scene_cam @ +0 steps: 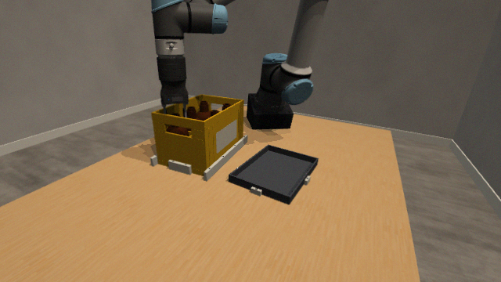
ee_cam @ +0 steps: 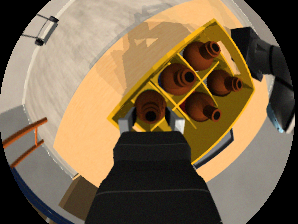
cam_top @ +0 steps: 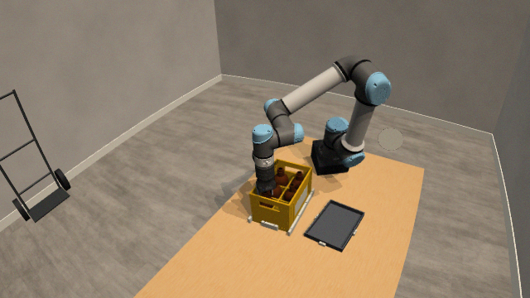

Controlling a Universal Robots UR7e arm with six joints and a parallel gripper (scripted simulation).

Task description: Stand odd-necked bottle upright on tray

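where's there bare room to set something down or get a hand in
Free: inside the tray; the table's near stretch, in front of crate and tray. Crowded: inside the crate, with five bottles and the open gripper around one neck.

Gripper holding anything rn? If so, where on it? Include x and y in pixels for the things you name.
Nothing held: the black two-finger gripper [cam_top: 266,194] [scene_cam: 174,113] [ee_cam: 150,112] is open, fingers either side of one brown round-shouldered bottle [ee_cam: 150,102] in the yellow crate [cam_top: 271,215] [scene_cam: 180,146] [ee_cam: 235,107].

Wooden table [cam_top: 248,265] [scene_cam: 250,235] [ee_cam: 95,110] — yellow crate [cam_top: 269,217] [scene_cam: 180,149] [ee_cam: 230,115] | dark tray [cam_top: 334,224] [scene_cam: 274,172] [ee_cam: 217,152], near crate | pale strip [cam_top: 301,212] [scene_cam: 226,157] — beside crate | black arm base [cam_top: 327,165] [scene_cam: 270,118] [ee_cam: 244,45]
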